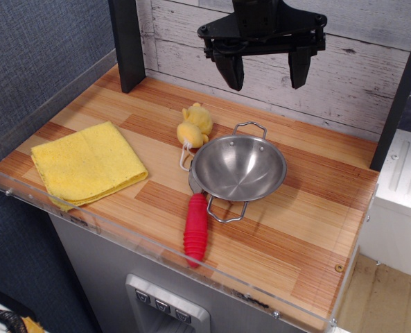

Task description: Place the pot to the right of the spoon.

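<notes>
The shiny steel pot (239, 168) with two wire loop handles sits on the wooden table, tilted a little, resting over the head of the spoon. The spoon's ribbed red handle (195, 229) sticks out below the pot toward the front edge; its metal head is mostly hidden, with a bit showing at the pot's left. My black gripper (264, 69) hangs high above the pot near the back wall, open and empty, apart from everything.
A folded yellow cloth (86, 164) lies at the left. A small yellow toy (194, 126) sits just behind the pot's left side. A black post (127, 45) stands at back left. A clear acrylic rim (156, 251) edges the table's front and left.
</notes>
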{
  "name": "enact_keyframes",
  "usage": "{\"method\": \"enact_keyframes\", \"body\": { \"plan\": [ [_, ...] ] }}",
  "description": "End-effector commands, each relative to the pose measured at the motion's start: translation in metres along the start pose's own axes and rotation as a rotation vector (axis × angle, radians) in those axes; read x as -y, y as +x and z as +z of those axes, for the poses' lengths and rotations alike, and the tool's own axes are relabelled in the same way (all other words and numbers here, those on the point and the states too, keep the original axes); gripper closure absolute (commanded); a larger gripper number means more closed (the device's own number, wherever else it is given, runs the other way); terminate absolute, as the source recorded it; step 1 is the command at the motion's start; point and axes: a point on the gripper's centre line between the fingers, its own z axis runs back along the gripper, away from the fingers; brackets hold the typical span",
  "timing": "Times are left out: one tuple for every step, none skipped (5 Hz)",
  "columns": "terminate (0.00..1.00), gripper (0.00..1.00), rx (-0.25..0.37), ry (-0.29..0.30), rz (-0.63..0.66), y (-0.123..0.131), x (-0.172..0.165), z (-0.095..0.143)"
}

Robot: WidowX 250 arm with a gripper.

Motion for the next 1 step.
{"method": "enact_keyframes", "body": {
  "plan": [
    [1.00,0.00,0.047,-0.020,-0.003,-0.0007,0.0005,0.0193]
  ]
}}
